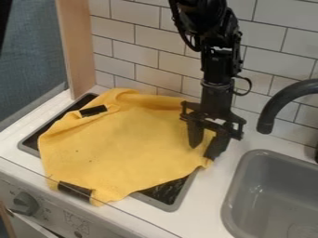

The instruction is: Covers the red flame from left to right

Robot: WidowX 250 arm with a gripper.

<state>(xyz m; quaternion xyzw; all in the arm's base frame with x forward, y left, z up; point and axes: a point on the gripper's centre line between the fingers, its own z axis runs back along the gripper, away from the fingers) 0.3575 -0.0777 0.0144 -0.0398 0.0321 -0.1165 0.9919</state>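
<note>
My gripper (203, 150) hangs low at the right edge of the yellow cloth (118, 144), its two fingers apart with some of the cloth's edge visible between them. Spread over most of the stove top (168, 204), the cloth has a folded, raised back edge and a front left corner draping over the counter's front. Dark parts of the stove show at its left and at the front right. Whatever lies beneath the cloth is hidden.
A grey sink (235, 200) is set into the counter at the right, with a black faucet (279, 102) above it. White tiles stand behind, a wooden post (81, 46) at the left, and a knob (25, 203) at the front left.
</note>
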